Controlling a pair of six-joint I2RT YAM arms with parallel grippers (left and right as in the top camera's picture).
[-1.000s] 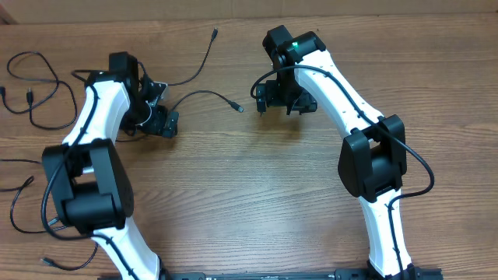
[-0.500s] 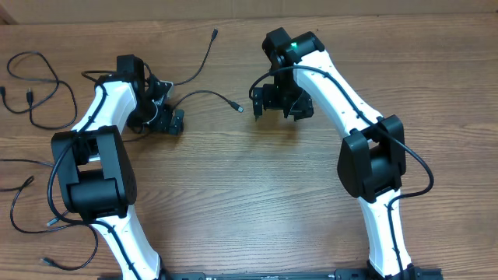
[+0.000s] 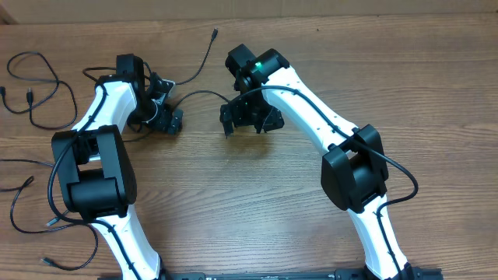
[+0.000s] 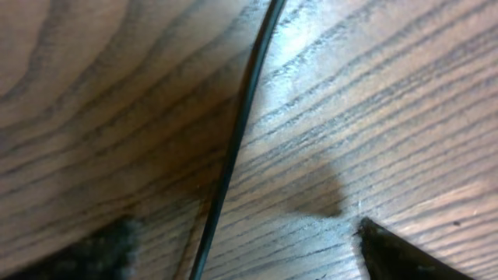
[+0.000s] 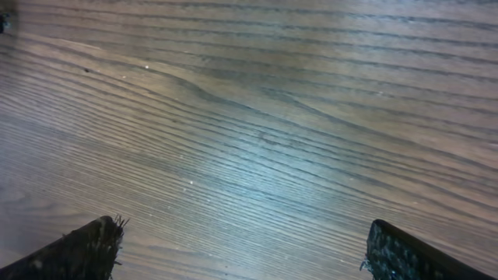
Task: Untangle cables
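Black cable (image 3: 196,93) arcs across the wooden table (image 3: 436,70) from the left gripper (image 3: 166,120), whose spread fingers straddle it without gripping. The right gripper (image 3: 246,123), jaws wide and empty, has shifted left over the cable's far end, probably to take hold of it.

Right tool (image 3: 245,118) shifted left — now over the cable (image 3: 198,93) end, left tool (image 3: 165,118) nudged right

cable (image 4: 236,140) between left fingers (image 4: 89,250); right fingers (image 5: 82,247) unobstructed
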